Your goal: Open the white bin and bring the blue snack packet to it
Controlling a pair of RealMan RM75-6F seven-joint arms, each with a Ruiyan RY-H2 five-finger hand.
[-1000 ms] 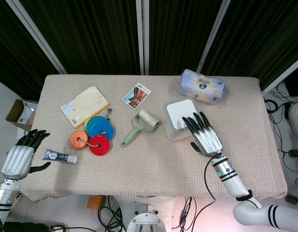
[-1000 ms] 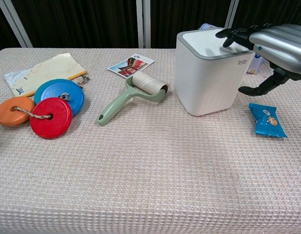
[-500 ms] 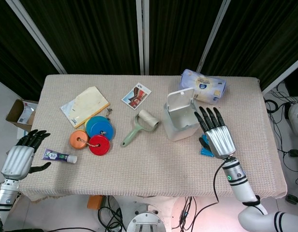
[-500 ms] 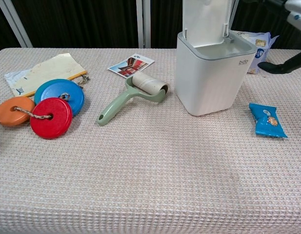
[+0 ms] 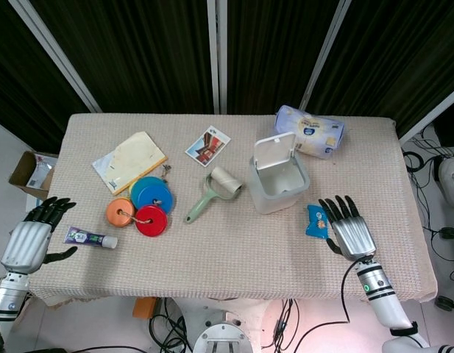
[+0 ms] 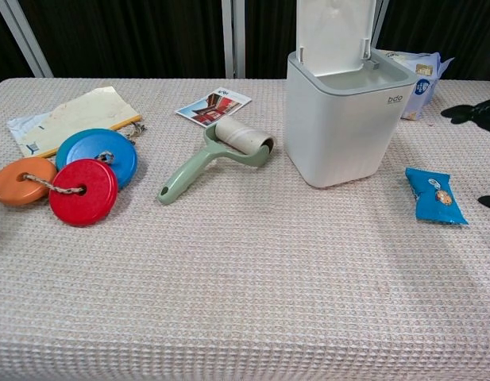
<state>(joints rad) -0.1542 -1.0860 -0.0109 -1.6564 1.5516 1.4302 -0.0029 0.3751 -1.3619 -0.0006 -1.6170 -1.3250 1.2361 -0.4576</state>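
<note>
Near the front right edge of the table [image 5: 234, 257], right hand [image 5: 350, 232] hovering palm down, fingers spread, holding nothing. Just beside its fingertips, blue snack packet [image 5: 316, 220] flat on the cloth. Off the front left corner, left hand [image 5: 29, 239], fingers loosely apart, seemingly empty. Further back, right of centre, white bin [image 5: 277, 180] with lid [image 5: 275, 149] upright.

Smooth matt plastic white bin [image 6: 340, 135]; glossy blue snack packet [image 6: 434, 195]; rough woven tablecloth [image 6: 252, 286]
</note>
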